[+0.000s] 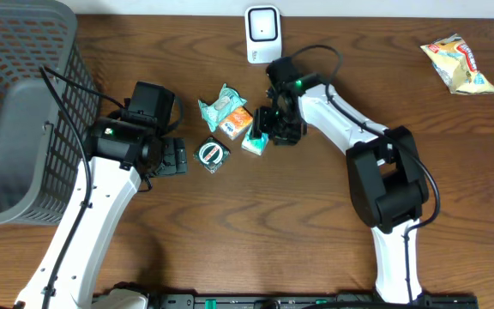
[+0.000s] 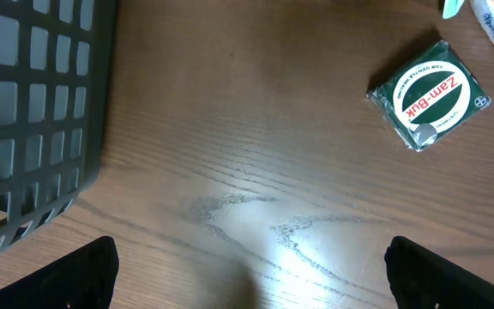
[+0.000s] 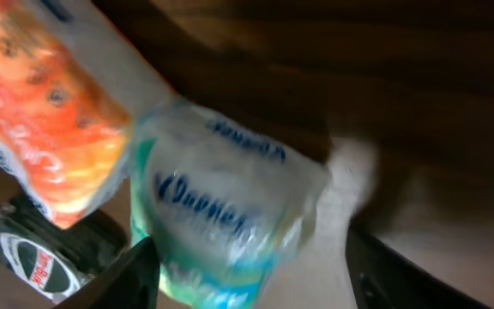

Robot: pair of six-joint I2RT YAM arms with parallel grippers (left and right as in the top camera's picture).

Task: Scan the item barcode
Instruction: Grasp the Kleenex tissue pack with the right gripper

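Our right gripper (image 3: 256,275) straddles the blue-green tissue packet (image 3: 221,215), lying beside the orange packet (image 3: 50,112) near the scanner (image 1: 262,33); whether it grips, we cannot tell. Our left gripper (image 2: 251,275) gapes wide, holding nothing

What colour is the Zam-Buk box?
Dark green Zam-Buk box, white oval, red lettering; left wrist view shows it best.

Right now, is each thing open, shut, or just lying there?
left gripper, open, over bare table
right gripper, open, tissue pack between its fingers
green tin, shut, label up
orange pack, lying beside the tissue pack
snack bag, lying flat, far from both grippers
scanner, untouched, at the table's back edge
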